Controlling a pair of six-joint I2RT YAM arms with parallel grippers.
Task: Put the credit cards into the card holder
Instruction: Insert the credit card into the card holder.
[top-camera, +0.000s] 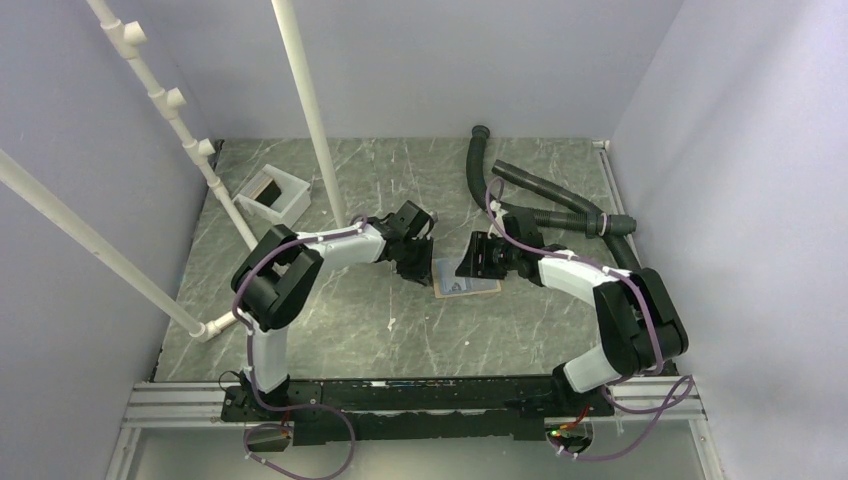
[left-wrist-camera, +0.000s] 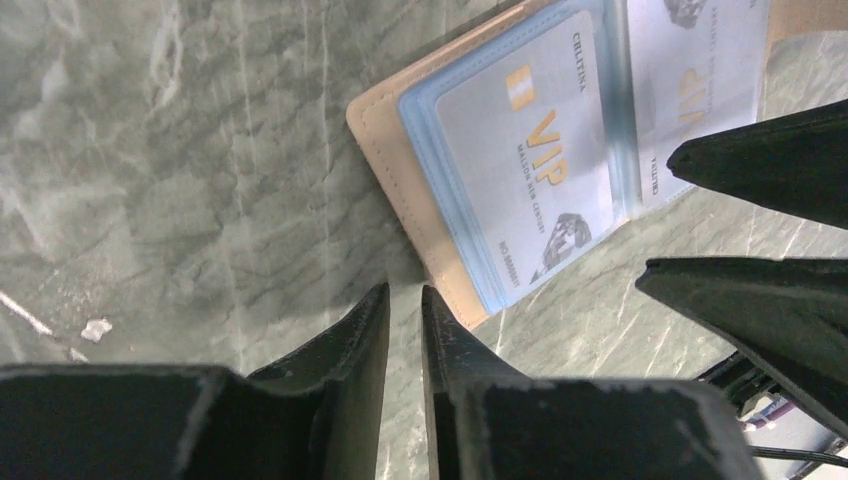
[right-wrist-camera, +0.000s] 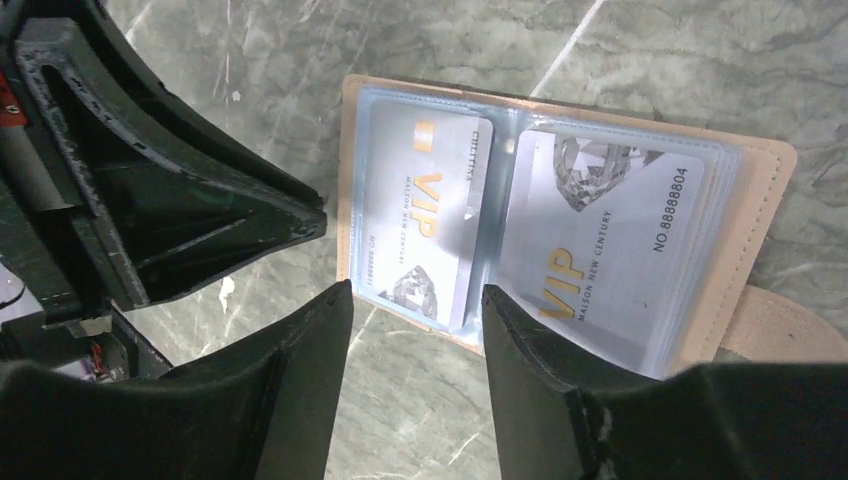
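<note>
Open card holder (right-wrist-camera: 765, 200), two credit cards (right-wrist-camera: 425, 225) sleeved inside.
Barely parted left gripper (left-wrist-camera: 405, 300), wider right gripper (right-wrist-camera: 415, 300), both empty; snap tab (right-wrist-camera: 790, 325) half hidden behind the latter.

Contents of the scene, by count. One flat tan-brown folding card holder (right-wrist-camera: 765, 190). Two pale grey plastic cards, the first (right-wrist-camera: 425, 230) and the second (right-wrist-camera: 610, 235). One white open plastic tray (top-camera: 297, 196). Three long white plastic pipes (top-camera: 305, 110). Two black two-finger grippers: the left gripper (left-wrist-camera: 405, 295) and the right gripper (right-wrist-camera: 417, 300).
</note>
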